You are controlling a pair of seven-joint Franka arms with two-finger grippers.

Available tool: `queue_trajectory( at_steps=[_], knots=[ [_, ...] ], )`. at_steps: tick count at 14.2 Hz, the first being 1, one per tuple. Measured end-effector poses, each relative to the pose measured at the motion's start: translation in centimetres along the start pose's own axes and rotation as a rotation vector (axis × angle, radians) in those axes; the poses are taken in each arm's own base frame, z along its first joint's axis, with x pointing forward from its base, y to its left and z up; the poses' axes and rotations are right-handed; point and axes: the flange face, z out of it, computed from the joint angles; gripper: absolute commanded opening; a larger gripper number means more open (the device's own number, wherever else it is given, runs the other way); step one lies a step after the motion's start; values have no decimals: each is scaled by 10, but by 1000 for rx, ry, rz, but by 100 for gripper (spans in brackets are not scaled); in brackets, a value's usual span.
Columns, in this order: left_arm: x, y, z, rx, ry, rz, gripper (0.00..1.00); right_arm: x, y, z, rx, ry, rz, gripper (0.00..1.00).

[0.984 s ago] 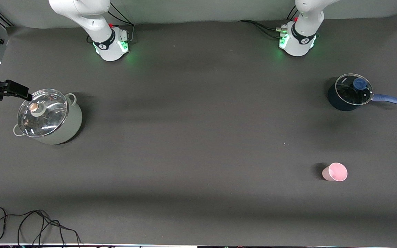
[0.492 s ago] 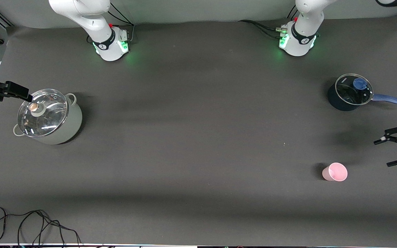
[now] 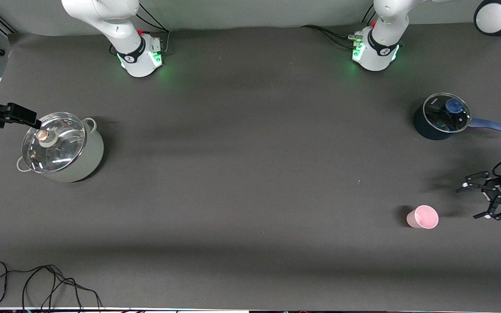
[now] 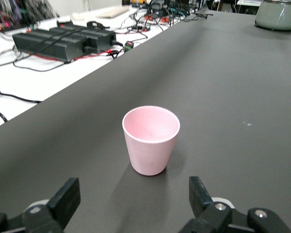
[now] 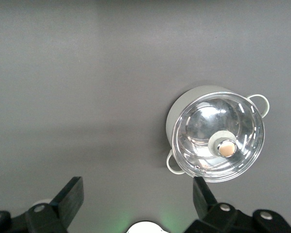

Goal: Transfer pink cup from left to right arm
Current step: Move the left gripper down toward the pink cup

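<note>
Close to the front camera, toward the left arm's end of the table, the pink cup (image 3: 422, 217) stands upright on the dark table (image 3: 250, 182) with its open mouth up. Nothing is touching it, and it looks empty inside.

Just beside the cup hangs the left gripper (image 3: 475, 202). Its fingers (image 4: 64, 196) are spread wide apart and hold nothing. In the left wrist view the cup (image 4: 151, 140) sits right between the two fingers but a bit ahead of them. I think the fingers are wide so the cup can fit in the gap when the gripper slides in and squeezes its sides. The grab is not yet done, so the hand-over is only at its start.

Farther from the front camera than the cup sits a dark blue pan (image 3: 442, 116) with a glass lid and a long handle.

At the right arm's end of the table is a pale green pot (image 3: 61, 147) with a shiny lid. The right gripper (image 3: 13, 112) waits up over that end, well apart from the cup. Its fingers (image 5: 69, 195) are spread and hold nothing
</note>
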Motion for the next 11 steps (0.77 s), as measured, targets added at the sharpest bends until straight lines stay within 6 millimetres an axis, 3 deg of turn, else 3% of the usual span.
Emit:
queue_trajectory(
  at_steps=[7,11],
  knots=[
    [-59,14,29,47,89,34,100,1,0,1,0,-2,0,100],
    [-78,21,44,47,114,-4,100,1,0,1,0,-2,0,100]
  ],
)
